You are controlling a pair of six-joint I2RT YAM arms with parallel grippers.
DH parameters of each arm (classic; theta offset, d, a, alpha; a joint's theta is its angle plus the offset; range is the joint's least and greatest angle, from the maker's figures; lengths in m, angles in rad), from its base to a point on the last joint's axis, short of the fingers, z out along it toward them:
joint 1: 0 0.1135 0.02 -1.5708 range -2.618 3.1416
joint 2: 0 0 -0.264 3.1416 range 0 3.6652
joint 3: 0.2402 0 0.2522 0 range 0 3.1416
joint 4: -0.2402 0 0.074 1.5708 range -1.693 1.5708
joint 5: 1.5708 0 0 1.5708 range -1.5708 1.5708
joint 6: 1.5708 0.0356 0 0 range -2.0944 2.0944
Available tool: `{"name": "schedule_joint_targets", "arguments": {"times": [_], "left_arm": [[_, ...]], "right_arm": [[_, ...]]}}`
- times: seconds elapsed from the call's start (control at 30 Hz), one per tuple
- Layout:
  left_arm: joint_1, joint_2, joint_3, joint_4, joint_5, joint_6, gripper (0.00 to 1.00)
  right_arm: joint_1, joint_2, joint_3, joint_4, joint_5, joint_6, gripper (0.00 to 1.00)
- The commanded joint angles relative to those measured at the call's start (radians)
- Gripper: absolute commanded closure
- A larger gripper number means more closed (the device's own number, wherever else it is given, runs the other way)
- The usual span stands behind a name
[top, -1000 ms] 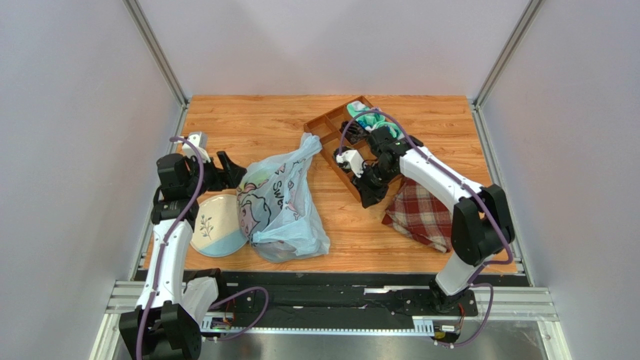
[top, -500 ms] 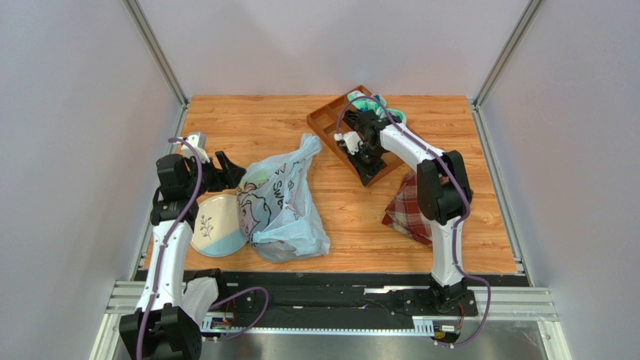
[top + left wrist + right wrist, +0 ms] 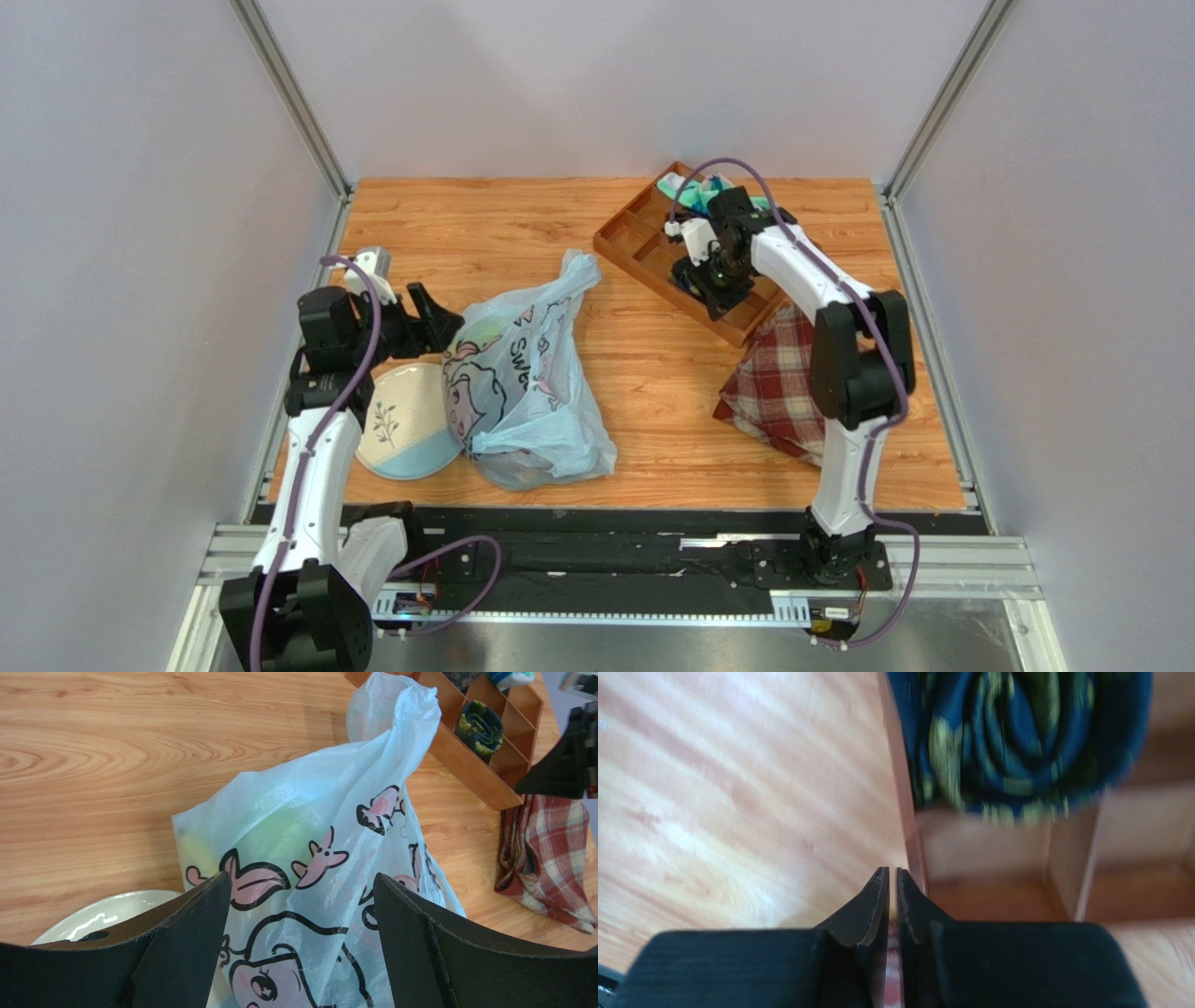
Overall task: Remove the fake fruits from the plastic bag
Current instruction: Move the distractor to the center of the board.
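Note:
The pale-blue plastic bag (image 3: pixel 526 378) with cartoon print lies bulging on the table, its handles twisted up at the back. The fake fruits are hidden inside; only a faint green-yellow shade (image 3: pixel 274 829) shows through the film. My left gripper (image 3: pixel 428 319) is open just left of the bag. In the left wrist view its jaws (image 3: pixel 302 882) stand wide either side of the bag (image 3: pixel 316 833), holding nothing. My right gripper (image 3: pixel 713 273) is shut over the wooden tray, far from the bag. Its closed tips (image 3: pixel 892 871) sit just beside a tray wall.
A wooden divided tray (image 3: pixel 631 259) sits at the back right with a dark rolled sock (image 3: pixel 1018 735) and teal socks (image 3: pixel 716 189) in it. A red plaid cloth (image 3: pixel 779 392) lies right of centre. A pale plate (image 3: pixel 393 420) lies under the bag's left side.
My right gripper has moved toward the back right, and the wooden tray has shifted and turned with it. The left arm and the bag have not moved.

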Motion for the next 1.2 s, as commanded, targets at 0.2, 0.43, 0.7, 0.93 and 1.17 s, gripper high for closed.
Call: {"name": "schedule_joint_targets", "arguments": {"times": [0.2,0.43,0.7,0.93,1.17], "left_arm": [[-0.169,0.131,0.101,0.019,0.041,0.126,0.1],[-0.332,0.405,0.401,-0.07,0.0,0.257,0.01],[-0.464,0.822,0.915,-0.304,-0.071,0.421,0.01],[-0.565,1.036,1.234,-0.596,-0.173,0.56,0.04],[-0.602,1.208,1.415,-0.859,-0.31,0.642,0.15]], "right_arm": [[-0.046,-0.342,-0.51,0.077,0.072,-0.119,0.79],[-0.139,-0.315,-0.717,0.094,0.143,-0.091,0.79],[-0.13,-0.503,-0.644,-0.011,0.042,-0.031,0.74],[-0.13,-0.664,-0.371,-0.076,-0.081,0.025,0.27],[-0.13,-0.631,-0.291,-0.038,-0.291,0.166,0.06]]}}
